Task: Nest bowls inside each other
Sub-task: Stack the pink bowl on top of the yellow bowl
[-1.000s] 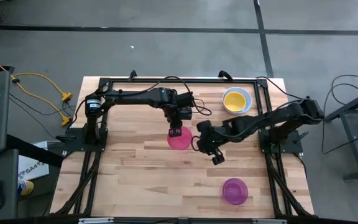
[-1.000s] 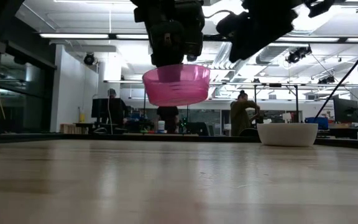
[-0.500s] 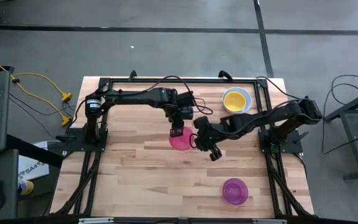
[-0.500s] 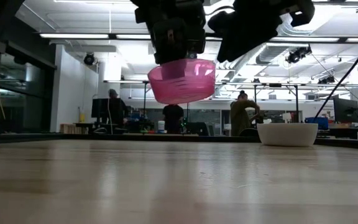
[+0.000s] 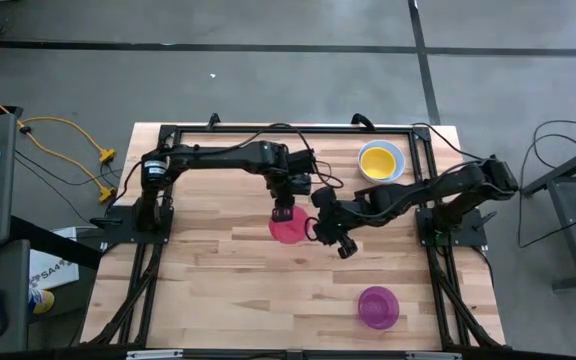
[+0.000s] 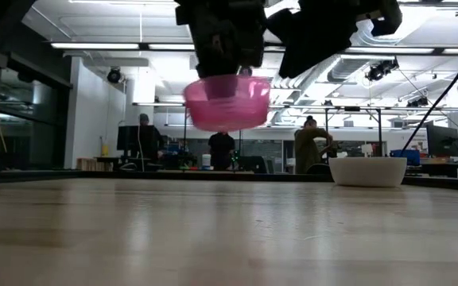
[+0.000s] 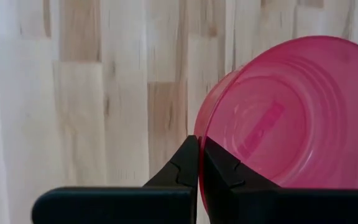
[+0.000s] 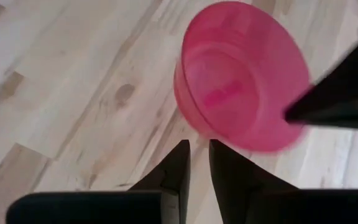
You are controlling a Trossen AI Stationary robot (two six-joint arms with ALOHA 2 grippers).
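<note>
Pressed together on the rim of the pink bowl, the left pincer is seen gripping it at the edge, with the rim caught between the two fingertips. In the low view the pink bowl is held clear above the worktop, hanging under that pincer. The right pincer is placed just beside the bowl, apart from it, its fingers left narrowly spread with a slim gap and nothing between them. From above, the held bowl is found near the middle of the worktop. A yellow bowl is nested in a pale bowl toward the far right, and a purple bowl is set alone near the front edge.
</note>
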